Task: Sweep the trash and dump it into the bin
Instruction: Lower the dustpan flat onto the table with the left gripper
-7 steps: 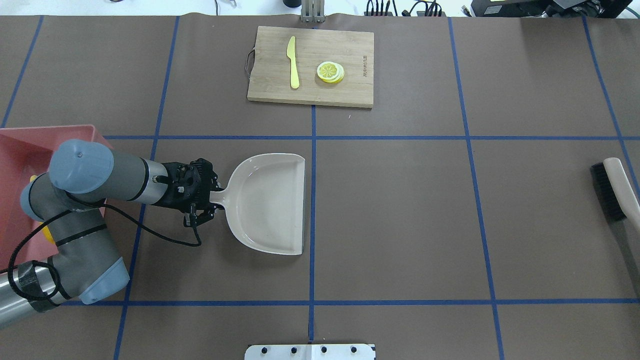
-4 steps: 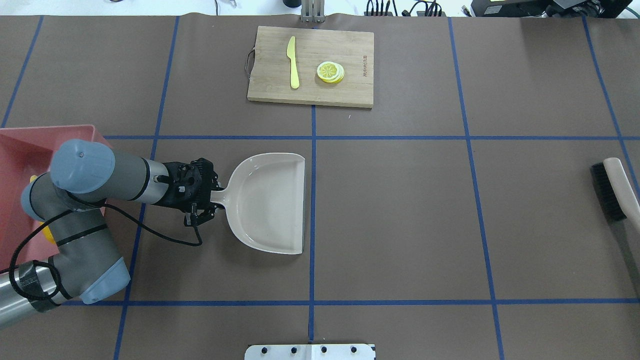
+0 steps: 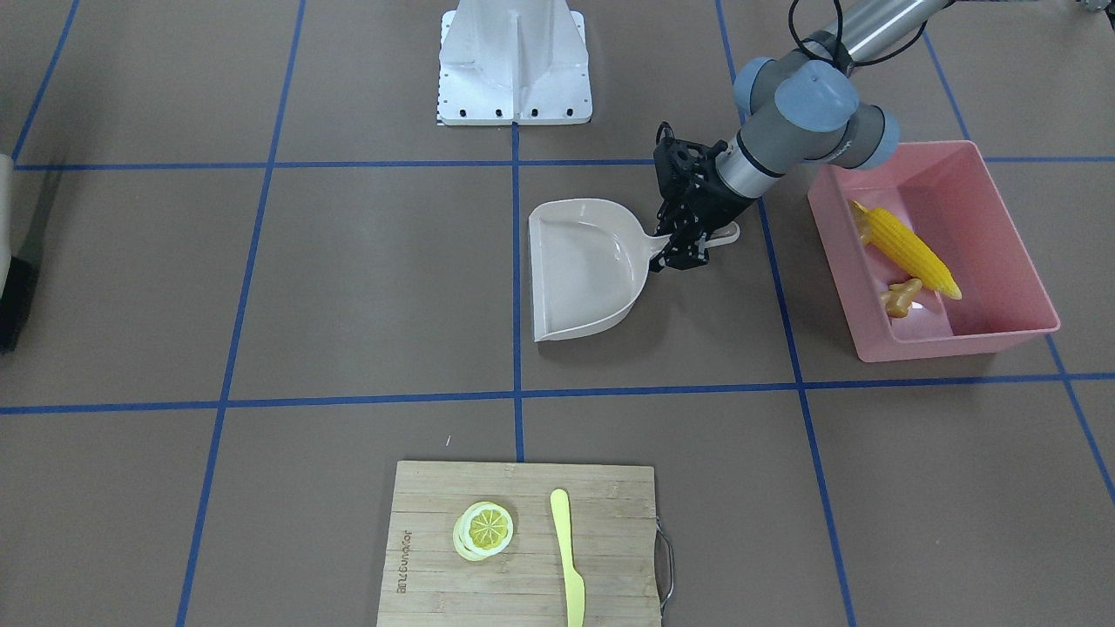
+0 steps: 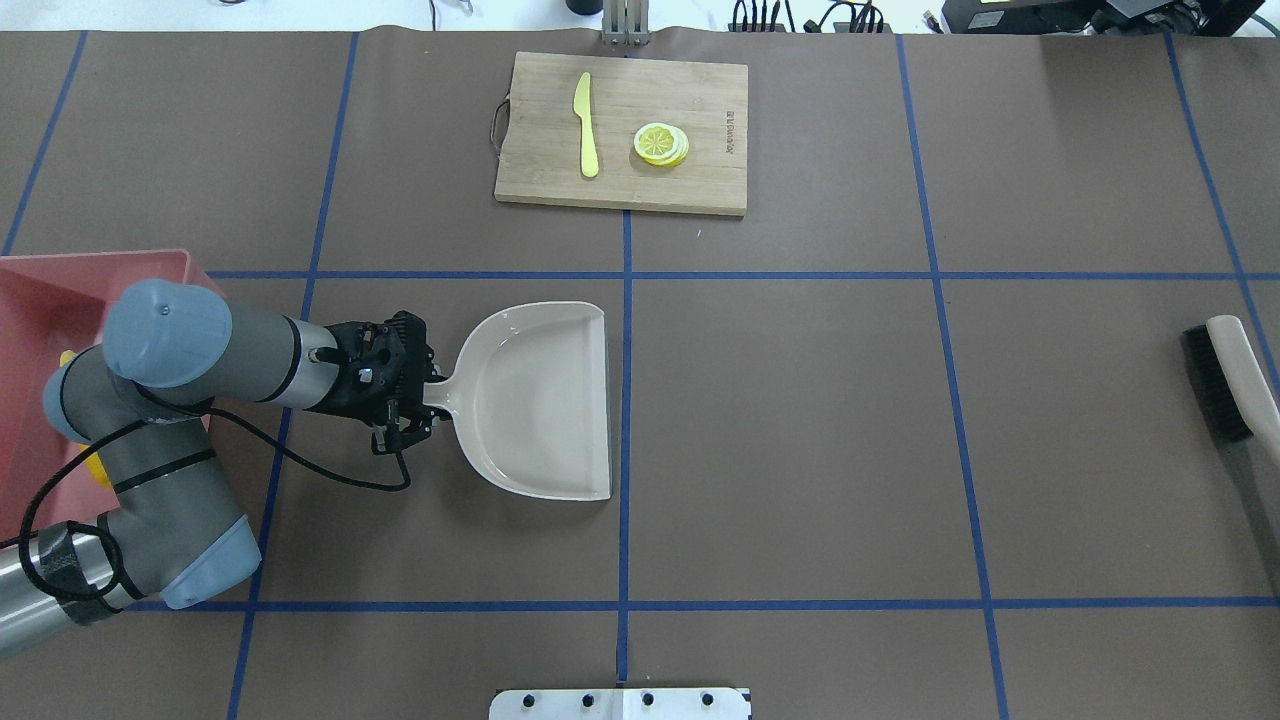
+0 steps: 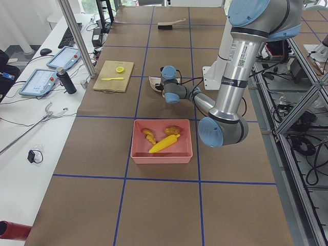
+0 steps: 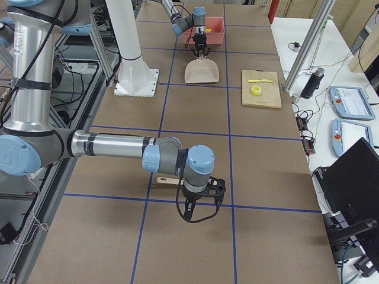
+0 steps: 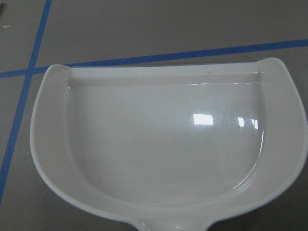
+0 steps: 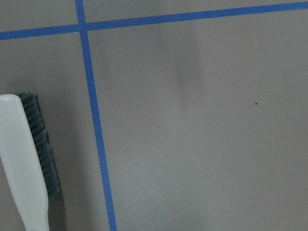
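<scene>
Trash: all 3 pcs inside the bin. The corn cob (image 3: 910,251) lies diagonally across the floor, w/ the ginger root (image 3: 901,296) touching or just beside its lower end. The potato (image 5: 172,130) shows only in the exterior left view, near the corn's tip; in the front view the bin's side wall hides it.
Bin (image 3: 962,341): pink tub, upright on the counter (image 4: 800,450) at the robot's L end, just beside the L arm's elbow.
L tool (image 4: 405,400): pinching the dustpan's short handle from both sides. The handle end sticks out past the fingers in the front view.
Dustpan (image 4: 545,400): beige, near counter centre, well apart from the bin. Its open straight lip faces the robot's R and runs alongside the blue tape line (image 4: 625,450). Can't tell if the lip rests on the counter or sits slightly off it.
R tool (image 6: 208,190): low over the counter at the robot's R end. Its fingers are spread open.
Brush (image 4: 1225,385): dark bristles, pale handle, lying on the counter at the R edge of the overhead view, well apart from the dustpan. It also shows in the R wrist view, beside a tape line.
Cutting board (image 4: 700,190): on the far side of the counter, carrying the yellow knife (image 4: 586,125) and the lemon slice (image 4: 660,143), which lie apart from each other.
</scene>
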Robot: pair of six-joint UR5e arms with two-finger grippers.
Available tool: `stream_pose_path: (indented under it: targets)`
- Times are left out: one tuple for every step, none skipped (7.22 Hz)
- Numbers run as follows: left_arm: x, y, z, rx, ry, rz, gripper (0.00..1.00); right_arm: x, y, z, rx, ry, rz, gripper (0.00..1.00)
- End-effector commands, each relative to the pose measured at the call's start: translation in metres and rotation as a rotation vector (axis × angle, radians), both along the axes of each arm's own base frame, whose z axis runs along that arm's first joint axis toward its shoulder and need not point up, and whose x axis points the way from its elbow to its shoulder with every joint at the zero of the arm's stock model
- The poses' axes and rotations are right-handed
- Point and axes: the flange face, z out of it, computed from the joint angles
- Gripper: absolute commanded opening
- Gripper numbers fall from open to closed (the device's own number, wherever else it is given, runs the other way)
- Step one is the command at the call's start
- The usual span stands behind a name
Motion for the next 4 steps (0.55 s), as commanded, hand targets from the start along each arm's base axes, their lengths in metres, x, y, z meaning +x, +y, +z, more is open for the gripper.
stream_pose_path:
  targets:
    - [0.0026,0.0010,0.0025,-0.018,-0.017,0.001,0.00,-0.0005,-0.0005,-0.0004,0.001,-0.002,-0.001,1.00]
    - [0.0041,0.0010,0.0016,-0.016,-0.017,0.002,0.00,-0.0006,-0.0006,-0.0012,0.001,-0.003,0.001,1.00]
    - [0.0083,0.0028,-0.0003,-0.015,-0.017,0.010,0.00,-0.0006,-0.0016,-0.0026,0.004,-0.003,0.001,1.00]
    - [0.0107,0.0013,-0.0035,-0.012,-0.015,0.010,0.00,0.0000,-0.0015,-0.0026,0.005,-0.003,0.001,1.00]
